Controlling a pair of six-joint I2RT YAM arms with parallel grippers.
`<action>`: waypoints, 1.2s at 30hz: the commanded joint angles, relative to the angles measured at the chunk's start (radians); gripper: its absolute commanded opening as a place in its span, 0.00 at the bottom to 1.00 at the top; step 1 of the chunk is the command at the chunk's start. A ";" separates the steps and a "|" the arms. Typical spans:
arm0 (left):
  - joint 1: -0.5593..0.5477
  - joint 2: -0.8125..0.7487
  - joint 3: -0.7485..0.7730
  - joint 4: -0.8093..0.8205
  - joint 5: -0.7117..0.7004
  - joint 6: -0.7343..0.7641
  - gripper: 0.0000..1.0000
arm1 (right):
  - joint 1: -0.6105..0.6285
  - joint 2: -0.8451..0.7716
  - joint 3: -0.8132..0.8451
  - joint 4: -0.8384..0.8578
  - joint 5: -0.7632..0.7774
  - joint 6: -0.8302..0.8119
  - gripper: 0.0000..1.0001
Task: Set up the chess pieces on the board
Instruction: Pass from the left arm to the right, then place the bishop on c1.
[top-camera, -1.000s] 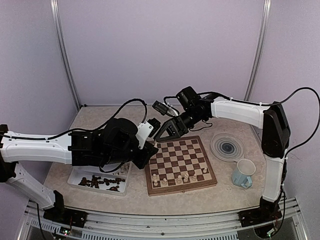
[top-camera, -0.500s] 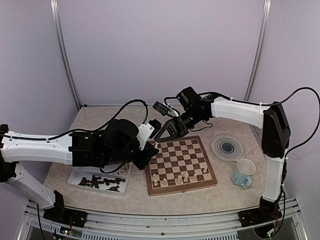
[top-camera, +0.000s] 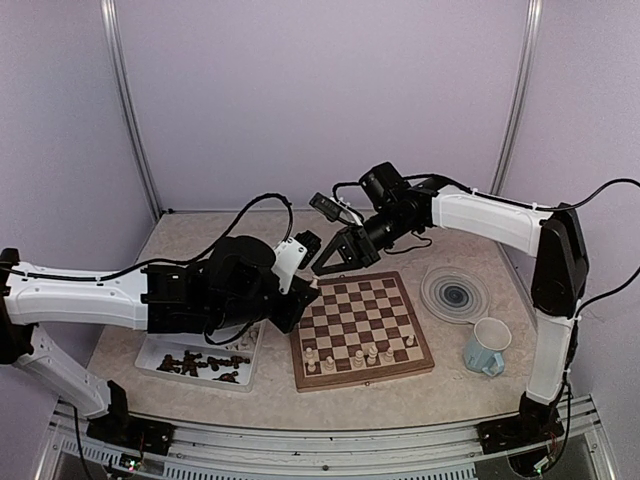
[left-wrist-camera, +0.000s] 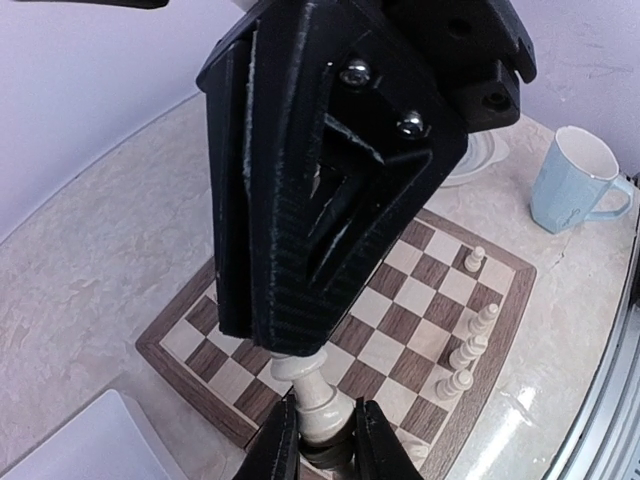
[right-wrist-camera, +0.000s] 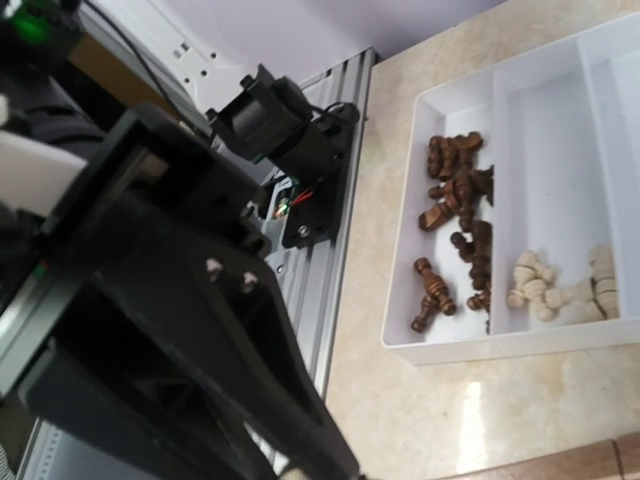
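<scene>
A cream piece (left-wrist-camera: 316, 398) was pinched at its base by the left gripper (left-wrist-camera: 322, 425), held over the far-left corner of the board (top-camera: 372, 305). Several other cream pieces (top-camera: 357, 357) stood on the board's near rows. The right gripper (top-camera: 335, 262) had closed on the other end of the held piece. Left of the board, a white tray (top-camera: 160, 348) on the table (top-camera: 200, 240) held dark pieces (right-wrist-camera: 460, 230) and loose cream pieces (right-wrist-camera: 545, 285) in neighbouring compartments. A plate (top-camera: 455, 293) and mug (top-camera: 487, 347) sat right.
</scene>
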 joint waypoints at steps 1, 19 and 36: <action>0.004 0.002 -0.049 -0.014 0.017 -0.022 0.18 | -0.090 -0.074 0.028 0.001 0.094 -0.035 0.00; 0.049 0.000 -0.094 0.054 0.084 -0.045 0.18 | -0.157 -0.138 -0.073 0.007 0.143 -0.081 0.00; 0.342 -0.126 -0.174 0.101 0.191 -0.267 0.19 | 0.043 -0.432 -0.467 0.052 0.647 -0.430 0.00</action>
